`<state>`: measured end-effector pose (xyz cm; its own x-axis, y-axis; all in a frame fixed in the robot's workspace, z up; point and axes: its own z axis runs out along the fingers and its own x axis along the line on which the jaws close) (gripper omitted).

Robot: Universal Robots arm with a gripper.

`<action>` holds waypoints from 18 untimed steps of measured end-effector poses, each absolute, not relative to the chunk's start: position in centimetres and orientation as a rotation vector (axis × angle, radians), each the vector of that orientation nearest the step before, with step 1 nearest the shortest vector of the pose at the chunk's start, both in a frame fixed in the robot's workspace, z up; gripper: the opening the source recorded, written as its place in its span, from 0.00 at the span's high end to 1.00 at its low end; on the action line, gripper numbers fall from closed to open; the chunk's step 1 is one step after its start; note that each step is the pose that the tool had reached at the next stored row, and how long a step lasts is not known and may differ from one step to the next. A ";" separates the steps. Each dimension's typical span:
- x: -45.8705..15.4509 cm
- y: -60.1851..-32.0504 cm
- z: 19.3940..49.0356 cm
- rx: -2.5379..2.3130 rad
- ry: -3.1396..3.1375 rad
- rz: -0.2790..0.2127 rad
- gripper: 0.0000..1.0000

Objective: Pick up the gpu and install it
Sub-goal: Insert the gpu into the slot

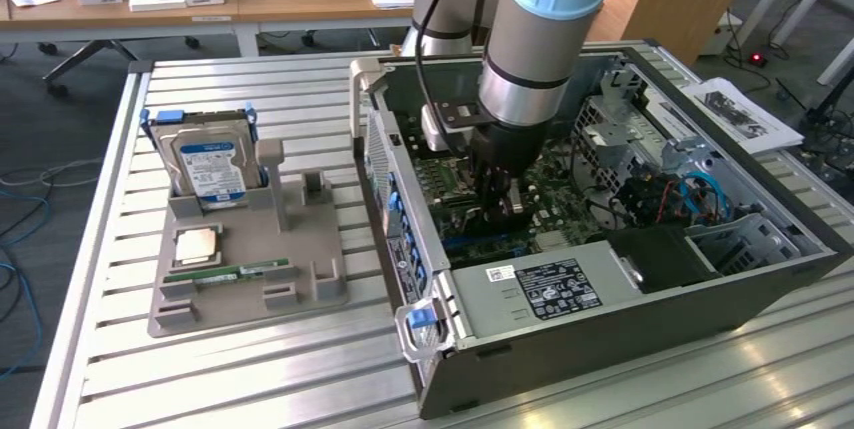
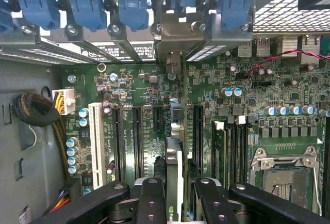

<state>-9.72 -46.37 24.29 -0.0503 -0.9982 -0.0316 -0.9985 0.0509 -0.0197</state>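
Observation:
My gripper (image 1: 505,201) reaches down into the open computer case (image 1: 694,304), just above the green motherboard (image 1: 567,214). In the wrist view the gripper (image 2: 180,203) is shut on the gpu (image 2: 174,175), a thin card seen edge-on between the two black fingers (image 2: 150,198). The card stands upright over the motherboard (image 2: 129,84), in line with the row of black expansion slots (image 2: 138,136). Its metal end bracket (image 2: 178,33) sits against the case's rear wall, among the blue slot clips (image 2: 87,10). I cannot tell whether its lower edge is in a slot.
A grey parts holder (image 1: 300,289) on the slatted table (image 1: 200,379) at the exterior view's left carries a hard drive (image 1: 211,164), a memory stick (image 1: 247,272) and a chip (image 1: 198,245). Inside the case are a cable bundle (image 2: 36,108), the processor socket (image 2: 286,167) and a power supply (image 1: 554,284).

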 end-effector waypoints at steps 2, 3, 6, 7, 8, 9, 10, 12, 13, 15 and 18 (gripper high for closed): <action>-9.7 -46.4 24.3 -2.139 2.251 0.011 0.74; -9.7 -46.4 24.3 -2.139 2.250 0.011 0.74; -9.7 -46.4 24.3 -2.139 2.250 0.011 0.74; -9.7 -46.4 24.3 -2.139 2.250 0.011 0.74; -9.7 -46.4 24.3 -2.139 2.250 0.011 0.74; -9.7 -46.4 24.3 -2.140 2.250 0.011 0.74; -9.7 -46.4 24.3 -2.140 2.250 0.011 0.74; -9.8 -46.4 24.3 -2.139 2.250 0.011 0.74; -9.8 -46.4 24.3 -2.140 2.250 0.011 0.74; -9.8 -46.4 24.3 -2.140 2.250 0.011 0.74; -9.8 -46.4 24.3 -2.139 2.250 0.011 0.74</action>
